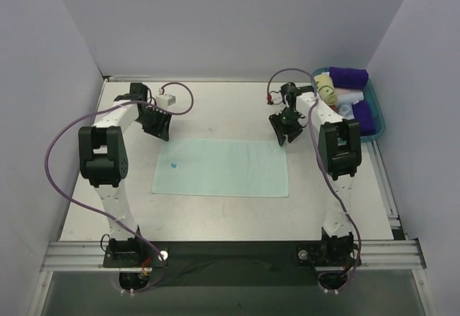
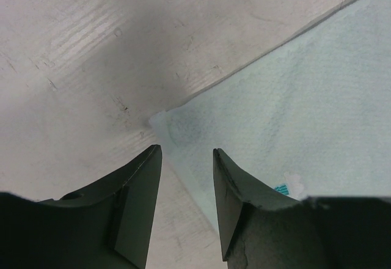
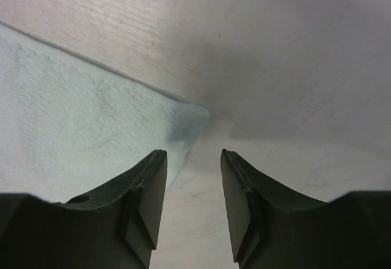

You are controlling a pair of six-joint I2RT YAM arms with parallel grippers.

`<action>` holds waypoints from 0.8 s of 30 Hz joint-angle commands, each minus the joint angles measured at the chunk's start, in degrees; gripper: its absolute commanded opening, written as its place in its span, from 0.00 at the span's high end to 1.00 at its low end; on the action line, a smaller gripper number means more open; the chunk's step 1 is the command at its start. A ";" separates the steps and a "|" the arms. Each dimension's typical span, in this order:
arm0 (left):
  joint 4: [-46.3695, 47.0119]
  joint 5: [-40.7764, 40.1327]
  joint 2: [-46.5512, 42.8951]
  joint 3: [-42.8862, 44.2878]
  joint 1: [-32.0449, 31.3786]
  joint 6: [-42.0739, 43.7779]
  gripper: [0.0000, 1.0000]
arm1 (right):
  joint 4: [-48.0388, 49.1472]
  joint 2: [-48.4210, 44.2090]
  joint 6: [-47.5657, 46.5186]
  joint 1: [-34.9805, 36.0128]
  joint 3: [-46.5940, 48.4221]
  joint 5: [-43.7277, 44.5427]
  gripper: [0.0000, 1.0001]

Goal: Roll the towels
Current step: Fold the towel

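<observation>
At the near edge, a silver aluminium rail (image 1: 65, 256) carries both arm bases, and beyond it stretches the pale grey, scuffed and faintly scratched tabletop (image 1: 215, 108). A plain mint-aqua towel (image 1: 223, 166) lies spread flat mid-table, a small teal tag near its left side. The left gripper (image 2: 186, 153) has its jaws apart and empty. The towel's far-left corner sits just ahead of the gap, and the cloth runs back under its right-hand finger. The right gripper (image 3: 192, 154) is likewise parted and empty, with the far-right corner just ahead of its gap and the cloth passing under its left-hand finger. Beyond and outboard of the right jaws, a blue plastic bin (image 1: 379, 123) holds purple rolls (image 1: 348, 77), white rolls, and a bundled pale yellow towel with green marks (image 1: 327, 90). Plain white walls (image 1: 230, 21) enclose three sides.
</observation>
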 commanded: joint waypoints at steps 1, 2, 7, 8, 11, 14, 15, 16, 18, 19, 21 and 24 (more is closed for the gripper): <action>2.15 1.00 0.17 3.14 0.40 -0.59 0.50 | -1.15 1.29 1.04 -0.29 3.49 1.03 0.59; 2.33 0.92 0.26 3.14 0.32 -0.68 0.50 | -0.97 1.73 1.13 -0.38 3.84 1.12 0.59; 2.42 0.83 1.57 4.02 0.40 -0.42 0.45 | -1.06 4.36 1.57 -0.30 5.68 0.33 0.60; 2.51 0.83 1.75 4.20 0.32 -0.50 0.44 | -1.06 4.98 1.48 -0.12 5.77 0.41 0.62; 2.51 0.92 2.36 4.90 0.40 -0.68 0.43 | -1.06 5.60 1.31 0.40 5.51 0.77 0.67; 2.51 0.48 2.98 5.60 0.40 -0.86 0.42 | -1.14 5.51 0.52 1.02 4.02 0.94 0.74; 2.42 0.30 3.07 5.60 0.40 -0.86 0.42 | -1.06 5.42 0.34 1.11 3.58 0.94 0.76; 2.42 0.13 3.33 5.69 0.40 -0.68 0.42 | -1.14 5.42 0.08 1.20 3.14 0.94 0.78; 2.33 -0.14 3.51 5.78 0.40 -0.24 0.42 | -1.06 5.25 -0.28 1.20 2.96 0.94 0.92; 2.33 -0.40 3.86 5.78 0.40 -0.33 0.42 | -1.14 5.42 -0.28 1.20 3.14 1.03 0.97; 2.33 -0.40 4.21 6.13 0.40 -0.33 0.42 | -1.14 5.51 -0.37 1.20 3.31 1.12 1.00; 2.24 -0.31 5.35 6.83 0.40 -0.33 0.42 | -1.06 5.33 -0.45 1.11 3.58 1.03 1.00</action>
